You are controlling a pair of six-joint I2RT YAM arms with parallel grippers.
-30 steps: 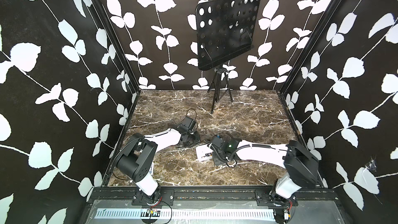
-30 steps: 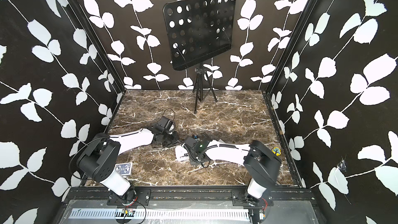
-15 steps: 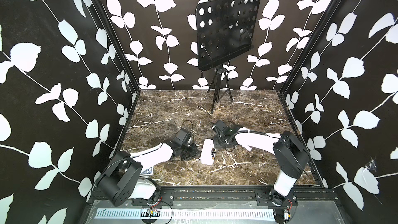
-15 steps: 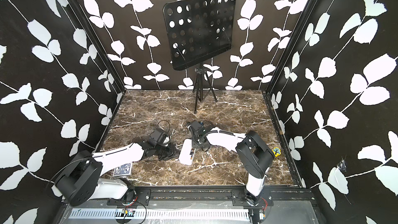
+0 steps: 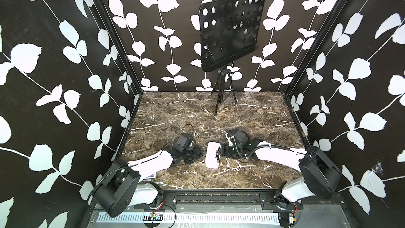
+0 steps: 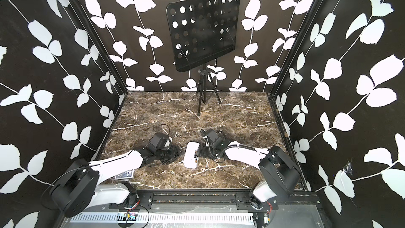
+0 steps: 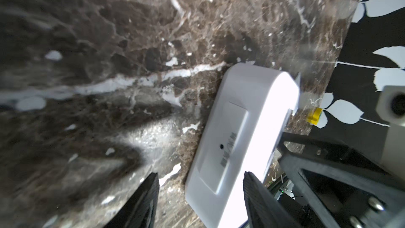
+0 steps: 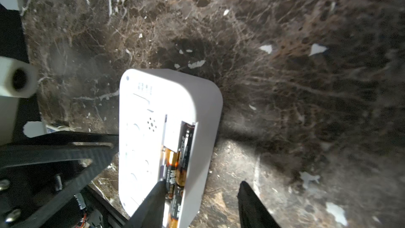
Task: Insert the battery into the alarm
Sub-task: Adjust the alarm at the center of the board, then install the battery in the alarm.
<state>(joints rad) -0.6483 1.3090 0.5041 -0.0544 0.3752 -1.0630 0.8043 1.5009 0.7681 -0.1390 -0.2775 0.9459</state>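
Note:
The white alarm [image 5: 211,155] [image 6: 191,155] stands on its edge on the marble floor between my two grippers. Its back faces the right wrist camera, and black-and-copper batteries [image 8: 178,161] lie in the open compartment there. My right gripper [image 8: 201,182] [image 5: 221,152] is open. One of its fingertips [image 8: 158,188] rests against the alarm's [image 8: 153,106] back beside the batteries, the other stands clear over the floor. My left gripper [image 7: 200,173] [image 5: 199,153] is open too, with a corner of the alarm [image 7: 236,137] between its fingers and floor showing beside one finger.
A black perforated music stand [image 5: 231,33] on a tripod stands at the back. A blue-patterned card box [image 6: 125,174] lies at the front left, partly under my left arm. A small yellow object [image 7: 314,116] sits at the floor's edge by the wall.
Both grippers have opened; the right one was shut a second ago. The alarm has turned from lying crosswise to standing lengthwise between them. Both arms have shifted.

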